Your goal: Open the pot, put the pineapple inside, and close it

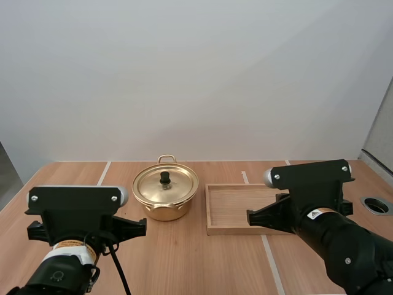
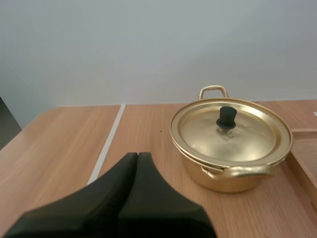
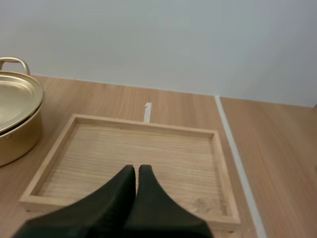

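While hanging low over the near part of the desk (image 2: 59, 148), pointing the left hand (image 2: 137, 154) forward, pressed together on nothing, with the golden pot (image 2: 233, 171) lying ahead and to its right, well apart. Pointing the right hand (image 3: 137, 167), likewise pressed together and empty, across the front rim of the wooden tray (image 3: 143, 125), pot off beyond the tray's left side. Sitting upright just beside the tray, lid (image 2: 247, 136) on, black knob (image 2: 227, 118) facing straight up. Judging the left hand the nearer for taking the knob from above.

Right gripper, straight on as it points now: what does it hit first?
Probably the tray: the right gripper, jaws shut, points at its bare floor. Height above it is unclear.
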Controlling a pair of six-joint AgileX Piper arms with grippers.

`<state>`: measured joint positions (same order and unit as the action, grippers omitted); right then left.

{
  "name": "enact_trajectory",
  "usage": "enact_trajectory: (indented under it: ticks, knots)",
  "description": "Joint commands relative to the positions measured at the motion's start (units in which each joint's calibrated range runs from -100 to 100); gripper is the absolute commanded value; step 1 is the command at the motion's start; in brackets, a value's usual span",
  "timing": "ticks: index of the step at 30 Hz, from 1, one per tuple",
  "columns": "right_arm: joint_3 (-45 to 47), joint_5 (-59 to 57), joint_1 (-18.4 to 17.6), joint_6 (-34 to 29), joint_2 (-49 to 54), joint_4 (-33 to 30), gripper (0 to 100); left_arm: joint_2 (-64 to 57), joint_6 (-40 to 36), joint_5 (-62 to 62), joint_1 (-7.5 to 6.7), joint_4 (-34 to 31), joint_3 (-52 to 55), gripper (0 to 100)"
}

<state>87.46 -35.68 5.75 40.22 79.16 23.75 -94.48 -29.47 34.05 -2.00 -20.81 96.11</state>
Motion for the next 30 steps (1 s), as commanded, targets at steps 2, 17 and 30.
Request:
enact_trajectory:
  ticks: [2, 17, 30]
  knots:
    - [0.18, -4.84, 0.19, 0.47, 0.58, 1.33, 0, -0.31, 0.16, -8.09, -0.25, 0.76, 3.89, 0]
    - [0.18, -4.55, -3.79, -0.04, 0.58, 1.61, 0, -0.31, 0.16, -12.21, -0.25, 9.20, 3.89, 0]
    - [0.18, -1.81, -3.79, -10.44, 19.07, -8.15, 0, -0.31, 30.11, -10.90, -0.08, 29.47, 3.89, 0]
